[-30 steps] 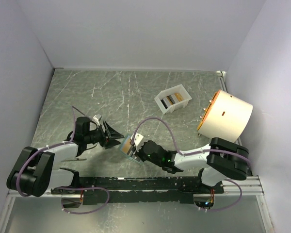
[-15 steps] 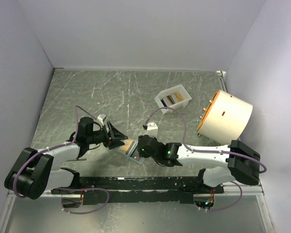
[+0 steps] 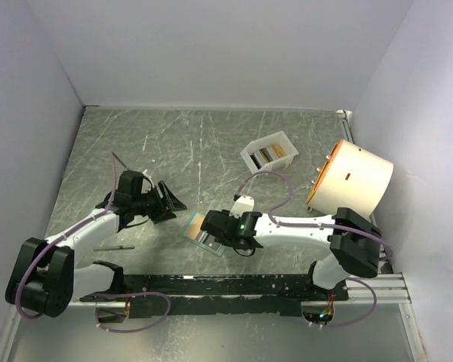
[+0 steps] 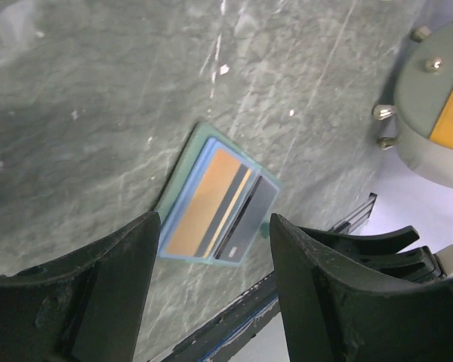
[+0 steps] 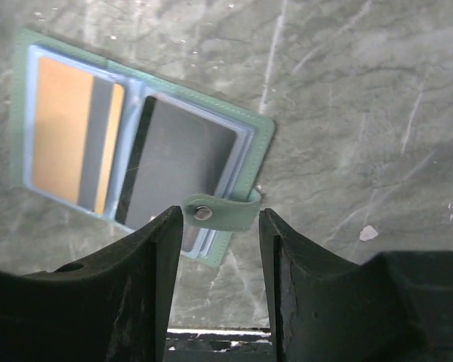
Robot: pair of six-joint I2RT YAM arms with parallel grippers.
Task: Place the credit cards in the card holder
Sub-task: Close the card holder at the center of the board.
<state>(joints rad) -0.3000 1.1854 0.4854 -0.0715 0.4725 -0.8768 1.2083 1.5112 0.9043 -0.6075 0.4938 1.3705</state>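
Table (image 3: 211, 143) grey and scratched. A cream drum (image 3: 355, 181) sits at its 3 o'clock edge, and a white tray (image 3: 269, 154) at 1 o'clock from centre has gold and dark cards standing in it. The card holder (image 3: 198, 230) lies open and flat near 6 o'clock, just ahead of the arm bases. Left gripper (image 3: 168, 202) is at its 9 o'clock, jaws wide, empty and apart from it. Right gripper (image 5: 217, 219) is at its 3 o'clock, over the strap end, jaws moderately apart, nothing held. Right wrist view: gold card (image 5: 60, 128) in the 9 o'clock pocket, dark card (image 5: 185, 158) in the 3 o'clock pocket, both look seated. The snap strap (image 5: 234, 211) is curled over the dark card's 6 o'clock edge.

Risks, as I judge them: a right jaw dropping here could snag the loose strap and drag or flip the holder, since nothing pins it. That could tip the seated cards out of the pockets. The tray cards look thin and packed, so a pinch may slip or lift two.

Counts: one table, one drum, two arms, one tray, one holder, two cards in the holder (one gold, one dark), one strap. Tray cards are too small to count.
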